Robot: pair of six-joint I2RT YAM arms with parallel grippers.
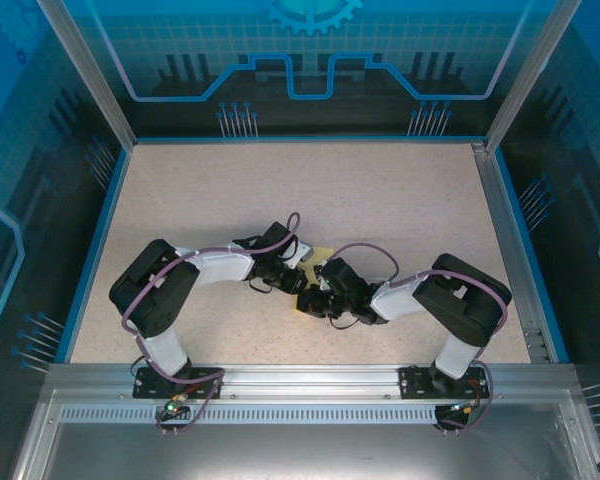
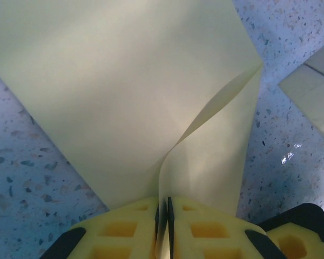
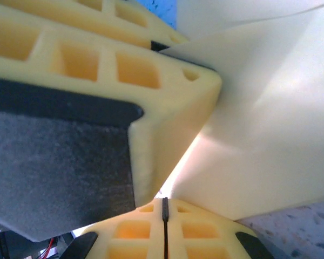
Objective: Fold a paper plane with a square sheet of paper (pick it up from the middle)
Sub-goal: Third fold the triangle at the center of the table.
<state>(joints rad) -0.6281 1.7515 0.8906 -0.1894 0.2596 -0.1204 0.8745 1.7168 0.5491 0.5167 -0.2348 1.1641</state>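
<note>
Thin matte yellow square sheet of paper [image 2: 124,97], part folded with a soft curved crease. It is mid-desk between both wrists, mostly hidden from above, and its edges are cut off in the wrist views. Left pincer [image 2: 163,204], yellow ribbed foam-like fingers, pinches the sheet's fold at bottom centre. Right pincer [image 3: 164,208] is pressed together with the paper just above; can't tell if it nips it. Speckled beige desk [image 1: 280,190], blue-panelled enclosure [image 1: 310,60] behind.

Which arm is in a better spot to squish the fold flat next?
Probably left. The left pincer is pinched on the yellow paper right where the fold starts. The right pincer is shut beside it, and I can't tell whether it grips anything.
</note>
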